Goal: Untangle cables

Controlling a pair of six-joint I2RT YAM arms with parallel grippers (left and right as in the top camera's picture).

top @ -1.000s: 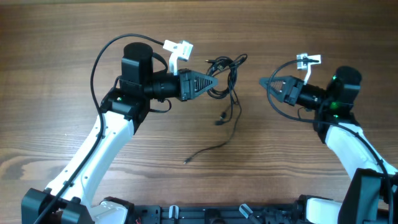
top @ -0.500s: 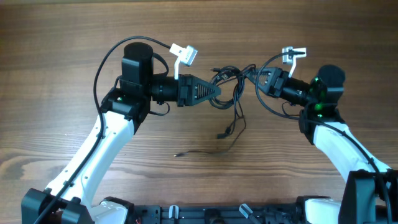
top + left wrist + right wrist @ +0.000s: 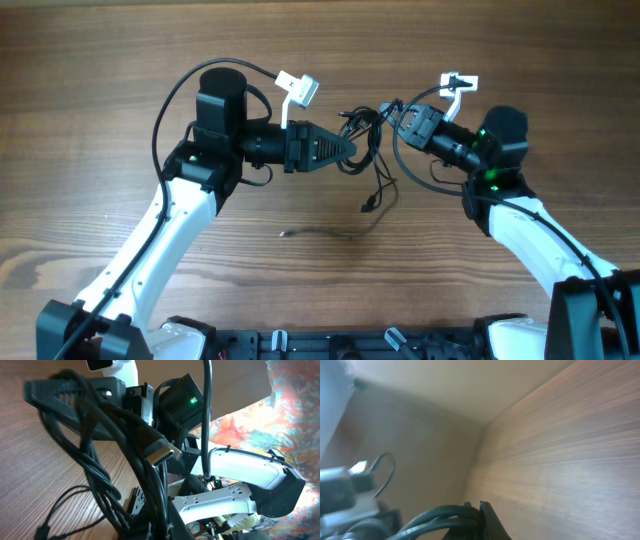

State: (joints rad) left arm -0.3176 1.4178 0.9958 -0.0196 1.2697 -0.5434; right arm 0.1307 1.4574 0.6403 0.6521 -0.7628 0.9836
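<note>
Cables [image 3: 368,132] bunch at 3 o'clock from your left gripper [image 3: 352,147] and 9 o'clock from your right gripper [image 3: 396,118], both pinched closed on them.

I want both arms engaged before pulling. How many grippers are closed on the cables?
2. The left gripper is shut on the cables at the bundle's left; the right gripper is shut on its upper right end.

Black cables [image 3: 135,430] (one metal-tipped) above table [image 3: 30,465]
</note>
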